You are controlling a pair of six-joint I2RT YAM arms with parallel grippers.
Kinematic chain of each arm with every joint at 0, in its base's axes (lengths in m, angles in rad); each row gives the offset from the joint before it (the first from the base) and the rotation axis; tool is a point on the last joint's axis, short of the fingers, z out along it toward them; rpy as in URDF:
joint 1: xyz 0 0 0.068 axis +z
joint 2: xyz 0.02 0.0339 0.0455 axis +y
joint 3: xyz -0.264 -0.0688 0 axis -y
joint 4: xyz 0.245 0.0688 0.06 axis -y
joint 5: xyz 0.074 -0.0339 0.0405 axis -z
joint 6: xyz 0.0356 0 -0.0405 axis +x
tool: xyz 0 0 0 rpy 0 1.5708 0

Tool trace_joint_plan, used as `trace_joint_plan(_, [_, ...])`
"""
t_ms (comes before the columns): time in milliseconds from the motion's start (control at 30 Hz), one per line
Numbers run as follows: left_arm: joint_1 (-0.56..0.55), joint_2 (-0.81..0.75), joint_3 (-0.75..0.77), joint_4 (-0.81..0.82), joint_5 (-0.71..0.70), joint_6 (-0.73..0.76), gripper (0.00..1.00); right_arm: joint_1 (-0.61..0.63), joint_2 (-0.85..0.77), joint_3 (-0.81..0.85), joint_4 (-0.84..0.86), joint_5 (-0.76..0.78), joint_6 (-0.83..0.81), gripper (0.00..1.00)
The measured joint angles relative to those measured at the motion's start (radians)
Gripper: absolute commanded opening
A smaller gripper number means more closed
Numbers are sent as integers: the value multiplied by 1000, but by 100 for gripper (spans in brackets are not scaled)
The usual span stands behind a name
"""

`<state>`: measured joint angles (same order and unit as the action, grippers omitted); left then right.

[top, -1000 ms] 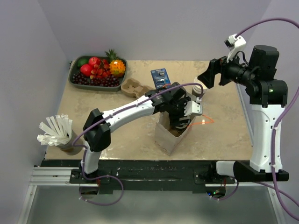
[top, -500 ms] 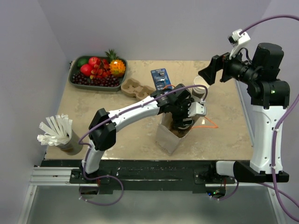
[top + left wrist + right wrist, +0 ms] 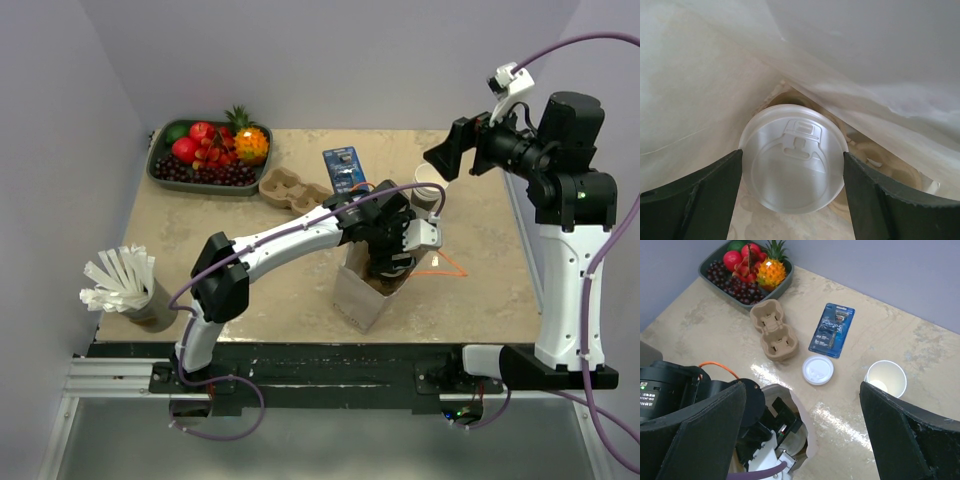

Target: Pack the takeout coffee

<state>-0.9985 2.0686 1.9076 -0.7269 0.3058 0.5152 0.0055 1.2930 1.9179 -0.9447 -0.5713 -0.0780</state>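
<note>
Now, left end effector (image 3: 792,172): grasping takeout coffee (image 3: 790,145) by lid sides
Paper bag (image 3: 355,295): around left end effector
Right end effector (image 3: 802,390): released, holding nothing

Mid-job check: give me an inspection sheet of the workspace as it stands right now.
Surface: beige table; no spills seen.
Job's things: lidded coffee cup, down inside the paper bag.
Clutter: fruit tray, cup carrier, razor pack, loose lid, lidless cup, cup of white straws.
Grippers: left gripper closed on the coffee cup at its lid; right gripper open, raised above the table, holding nothing.
Cables: purple cable along the left arm, another on the right arm; orange loop beside the bag.
Surroundings: plain lavender walls; nothing else seen.
</note>
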Motion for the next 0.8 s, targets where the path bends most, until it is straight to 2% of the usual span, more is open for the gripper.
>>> trace_joint_plan(133, [-1, -1, 0, 4, -2, 0, 65, 0, 0, 0, 16, 0, 8, 99])
trace_joint_plan(167, [-2, -2, -2, 8, -5, -1, 78, 0, 0, 0, 20, 0, 8, 99])
trace_joint_plan(200, [-2, -4, -6, 12, -8, -1, 85, 0, 0, 0, 23, 1, 10, 99])
trace_joint_plan(333, [-2, -6, -8, 19, -25, -1, 99, 0, -2, 0, 26, 2, 11, 99])
trace_joint_plan(800, [0, -46, -38, 31, -45, -8, 99, 0, -19, 8, 40, 3, 26, 99])
